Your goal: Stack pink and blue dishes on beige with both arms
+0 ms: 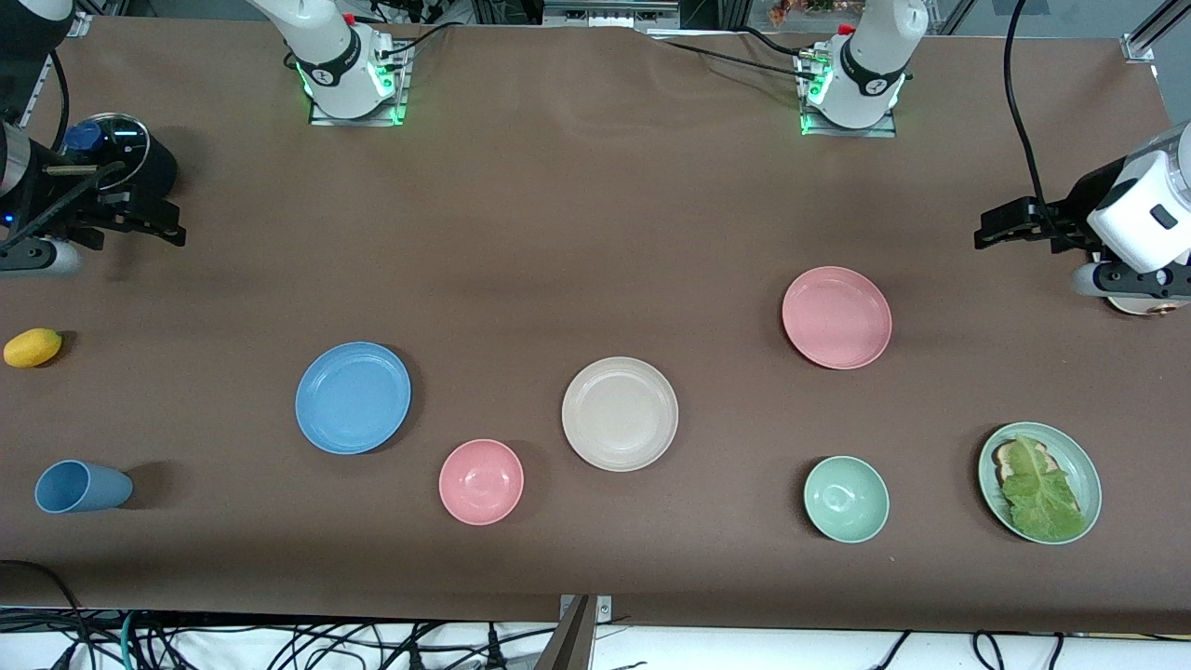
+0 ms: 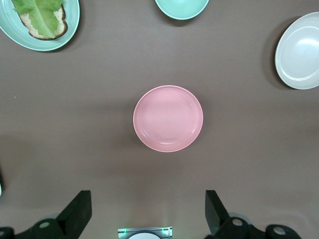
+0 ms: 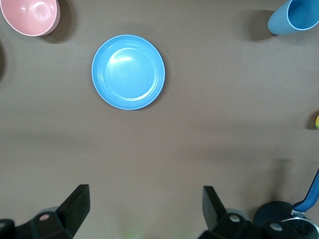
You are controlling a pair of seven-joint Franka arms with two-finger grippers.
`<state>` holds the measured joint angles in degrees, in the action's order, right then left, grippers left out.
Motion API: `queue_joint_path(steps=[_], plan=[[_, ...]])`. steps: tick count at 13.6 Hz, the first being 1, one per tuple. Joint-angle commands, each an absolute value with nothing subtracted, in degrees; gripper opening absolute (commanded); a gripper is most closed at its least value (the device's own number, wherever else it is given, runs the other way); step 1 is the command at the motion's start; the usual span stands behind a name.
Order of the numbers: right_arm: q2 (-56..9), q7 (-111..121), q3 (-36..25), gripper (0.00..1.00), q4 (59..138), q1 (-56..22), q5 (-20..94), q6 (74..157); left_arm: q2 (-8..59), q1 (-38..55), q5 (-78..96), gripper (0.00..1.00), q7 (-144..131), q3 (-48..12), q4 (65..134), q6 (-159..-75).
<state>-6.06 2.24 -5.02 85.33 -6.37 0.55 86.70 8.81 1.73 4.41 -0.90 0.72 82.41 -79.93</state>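
The cream-beige plate [image 1: 620,413] lies in the middle of the table, and its edge shows in the left wrist view [image 2: 299,51]. The salmon pink plate [image 1: 836,316] [image 2: 168,118] lies toward the left arm's end, farther from the front camera than the beige one. The sky blue plate [image 1: 353,397] [image 3: 128,72] lies toward the right arm's end. All three are apart and bare. My left gripper [image 1: 996,228] [image 2: 147,209] hangs open over the table's left-arm end. My right gripper [image 1: 158,221] [image 3: 144,206] hangs open over the right-arm end, beside a black pot. Neither holds anything.
A pink bowl [image 1: 481,481], a pale green bowl [image 1: 846,499] and a green plate with bread and lettuce [image 1: 1039,481] sit nearer the front camera. A blue cup [image 1: 82,487] lies on its side. A yellow fruit [image 1: 33,347] and a lidded black pot [image 1: 116,149] are at the right arm's end.
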Motion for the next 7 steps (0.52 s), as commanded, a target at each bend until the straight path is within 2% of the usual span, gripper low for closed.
queue_joint_path(steps=[1,7], plan=[[-6.33,1.58,-4.83,1.0,84.37,-6.24,0.35,87.61,9.23,1.67,3.52,1.0,0.44,0.79,81.39,-79.54],[-6.5,1.58,-4.92,1.0,84.2,-6.24,0.35,87.45,9.23,1.67,3.52,1.0,0.53,0.79,81.39,-79.54]])
